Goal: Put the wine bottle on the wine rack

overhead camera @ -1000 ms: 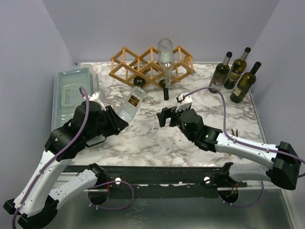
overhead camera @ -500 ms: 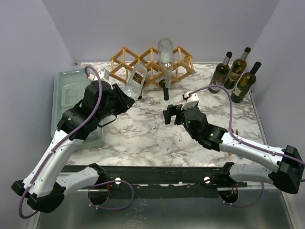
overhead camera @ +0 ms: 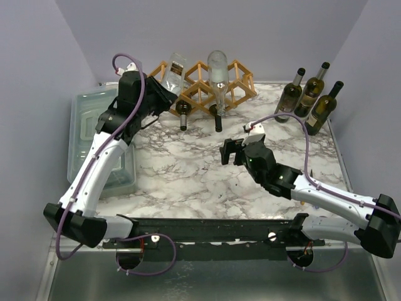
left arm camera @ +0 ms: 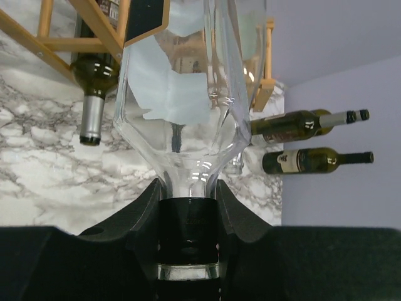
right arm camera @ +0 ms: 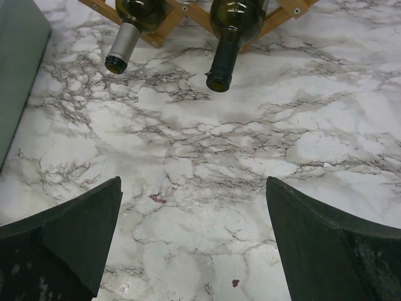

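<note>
A clear glass wine bottle [overhead camera: 175, 70] with a dark cap hangs tilted over the left end of the wooden wine rack [overhead camera: 238, 74]. My left gripper [overhead camera: 158, 94] is shut on its neck. In the left wrist view the black fingers [left arm camera: 143, 216] clamp the capped neck, the left gripper [left arm camera: 188, 210] centred below the clear wine bottle [left arm camera: 178, 81], with wine rack sticks [left arm camera: 94, 19] behind. My right gripper [overhead camera: 229, 151] hovers open over the marble, holding nothing. In the right wrist view the right gripper [right arm camera: 193, 188] frames bare table.
A second clear bottle [overhead camera: 217, 70] lies on the rack. Two dark bottles [overhead camera: 183, 116] [overhead camera: 218, 119] poke out of lower cells, their necks [right arm camera: 124, 45] [right arm camera: 221, 59] showing. Three dark bottles [overhead camera: 311, 93] stand back right. A grey-green lidded box [overhead camera: 94, 135] sits left.
My left arm has carried the clear bottle up and back from over the table to the rack's left end. The right gripper drifted slightly right, still open.
</note>
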